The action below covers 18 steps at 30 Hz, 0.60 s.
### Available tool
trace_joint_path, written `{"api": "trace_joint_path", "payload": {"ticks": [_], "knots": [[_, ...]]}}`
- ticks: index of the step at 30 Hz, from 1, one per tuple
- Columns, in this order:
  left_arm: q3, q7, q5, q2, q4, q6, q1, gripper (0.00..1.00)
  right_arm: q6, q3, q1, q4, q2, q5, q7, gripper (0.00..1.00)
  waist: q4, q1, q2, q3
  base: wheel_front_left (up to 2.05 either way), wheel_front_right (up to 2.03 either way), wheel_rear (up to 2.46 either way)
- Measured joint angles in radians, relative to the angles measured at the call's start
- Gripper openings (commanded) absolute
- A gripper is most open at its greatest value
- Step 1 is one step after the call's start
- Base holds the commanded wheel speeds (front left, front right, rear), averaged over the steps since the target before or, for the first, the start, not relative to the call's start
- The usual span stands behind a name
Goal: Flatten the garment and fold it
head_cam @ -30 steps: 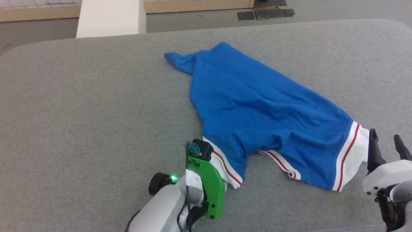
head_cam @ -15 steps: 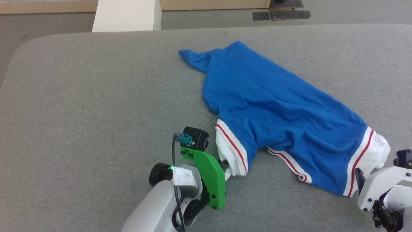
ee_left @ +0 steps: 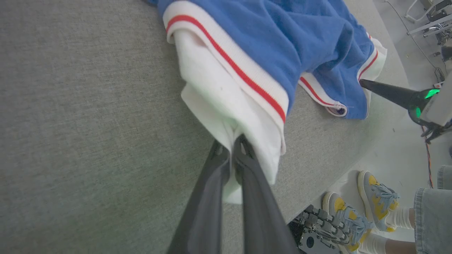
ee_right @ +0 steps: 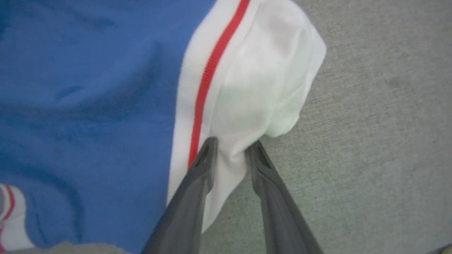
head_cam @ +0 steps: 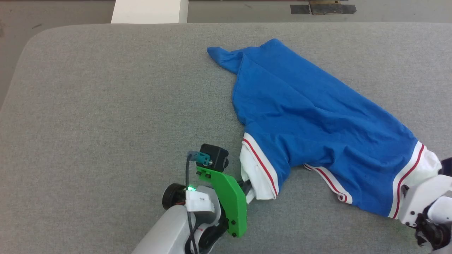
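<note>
Head view: the royal-blue jersey T-shirt with white, red-striped sleeves point(head_cam: 310, 116) lies crumpled at 2 o'clock on the grey fabric-covered table point(head_cam: 106, 106). The left gripper point(ee_left: 232, 145) is clamped on one white sleeve, and the right gripper point(ee_right: 233, 146) is closing on the other. Risk: the thin pinches may slip if the arms pull unevenly. The table edge is close at 6 o'clock. Open room spans 9 to 11 o'clock.

Nothing legible — tiny marks (blurred) on the white tag point(head_cam: 200, 201).
</note>
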Motion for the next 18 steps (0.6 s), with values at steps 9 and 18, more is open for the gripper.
{"api": "trace_joint_path", "payload": {"ticks": [9, 18], "knots": [[0.142, -0.08, -0.194, -0.023, -0.086, -0.007, 0.033, 0.0, 0.0, 0.133, 0.014, -0.217, 0.012, 0.187, 0.137, 0.0, -0.021, 0.0, 0.0, -0.068, 0.0, 0.0, 0.0], [0.336, -0.078, -0.298, 0.03, -0.207, -0.011, -0.138, 0.0, 0.0, 0.118, -0.203, -0.501, 0.01, 0.494, 0.277, 0.0, -0.032, 0.0, 0.0, -0.15, 0.0, 0.0, 0.0]]}}
